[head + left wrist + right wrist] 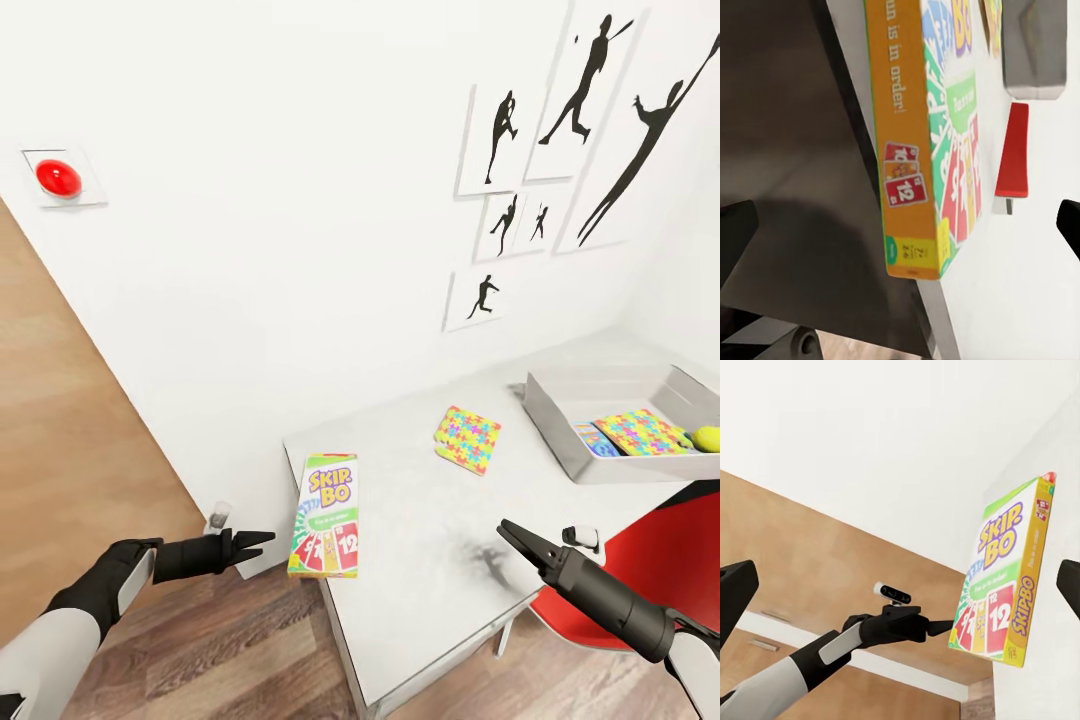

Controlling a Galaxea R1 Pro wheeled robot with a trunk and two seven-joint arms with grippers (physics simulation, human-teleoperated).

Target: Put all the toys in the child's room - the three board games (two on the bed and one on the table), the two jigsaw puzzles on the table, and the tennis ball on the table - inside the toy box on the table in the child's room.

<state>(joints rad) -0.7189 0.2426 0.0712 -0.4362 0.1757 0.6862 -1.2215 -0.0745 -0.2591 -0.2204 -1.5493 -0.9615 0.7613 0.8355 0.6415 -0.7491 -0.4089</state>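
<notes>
Step in hand: picking up the Skip-Bo board game point(323, 516), which is lying flat at the table's point(420, 600) near-left edge. The left gripper point(262, 546) is pointing at its side, fingers spread wide, grasping nothing; the right gripper point(517, 537) is hovering released over bare tabletop. Next, I judge, the left fingers need to move in around the box and close on it before carrying it to the toy box point(560, 430) at far right.

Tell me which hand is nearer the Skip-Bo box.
Left. The left hand sits just off the table edge beside the Skip-Bo box, fingertips pointing at it. The right hand hovers over the tabletop, farther away on the box's other side.
</notes>
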